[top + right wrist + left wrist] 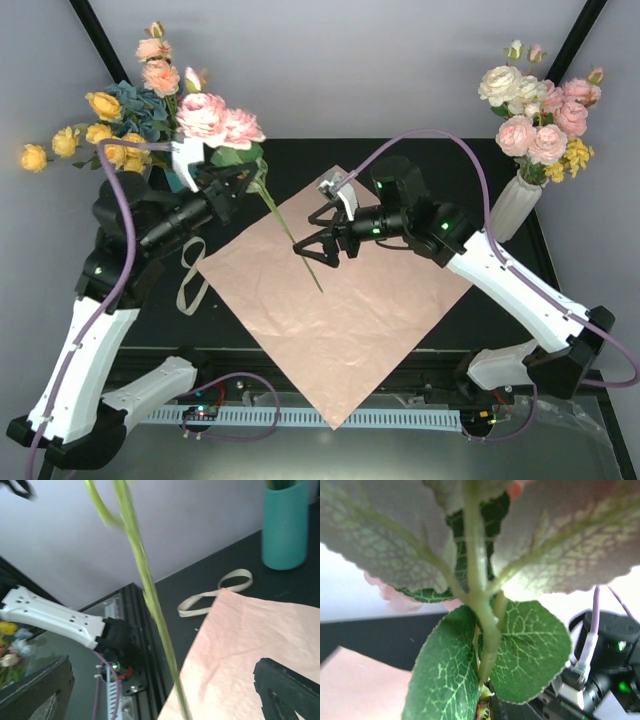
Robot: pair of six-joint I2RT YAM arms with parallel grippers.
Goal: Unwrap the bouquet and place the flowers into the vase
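Note:
The bouquet is undone: its pink paper (340, 310) lies flat on the black table, and the beige ribbon (192, 275) lies loose to its left. Yellow, blue and peach flowers (130, 110) stand in the teal vase (176, 181), half hidden behind my left arm. My left gripper (250, 182) is shut on the stem of a pink rose (215, 118), just under its leaves (530, 650), which hide the fingers in the left wrist view. The long stem (300, 250) slants down over the paper. My right gripper (308, 238) is open around that stem (150, 595), not touching it.
A white ribbed vase (515, 205) of cream and pink roses (540, 115) stands at the back right. In the right wrist view the teal vase (285, 525) is at the upper right, beyond the ribbon (215, 595) and the paper (250, 655).

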